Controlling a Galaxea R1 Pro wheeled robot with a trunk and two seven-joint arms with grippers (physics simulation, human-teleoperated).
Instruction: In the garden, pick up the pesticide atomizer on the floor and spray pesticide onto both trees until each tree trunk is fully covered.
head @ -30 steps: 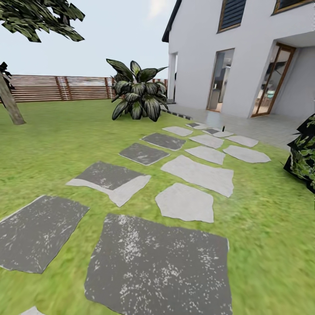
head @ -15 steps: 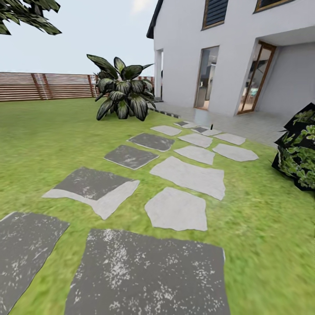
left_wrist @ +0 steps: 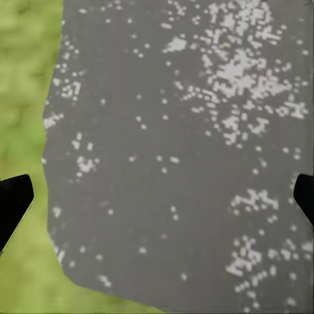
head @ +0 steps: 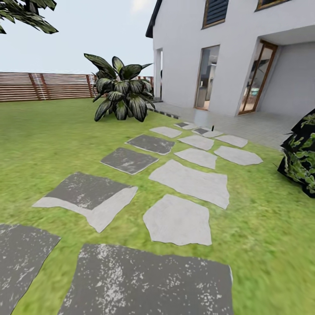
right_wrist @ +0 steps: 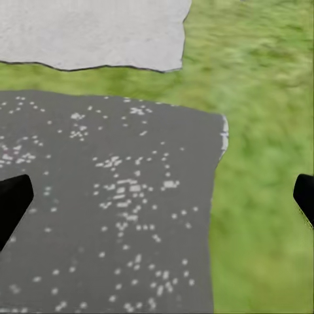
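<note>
Fence (head: 48,85) ran along far left. Striped-leaf plant (head: 122,92) stood on lawn (head: 43,135) beside house (head: 232,57). Stepping slabs (head: 188,181) led toward patio. Tiny dark bottle (head: 212,128) sat upright on far slab near patio. Dark bush (head: 302,153) at right edge. Left gripper (left_wrist: 157,199) spread wide, empty, over speckled slab (left_wrist: 183,157). Right gripper (right_wrist: 157,199) likewise spread, empty, over dark slab (right_wrist: 111,209).

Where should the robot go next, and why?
Probably roll forward along the stepping slabs toward the tiny dark thing standing on a far slab near the house. It may be the pesticide atomizer, though it's too small to tell. The left gripper and right gripper are open and hold nothing.
</note>
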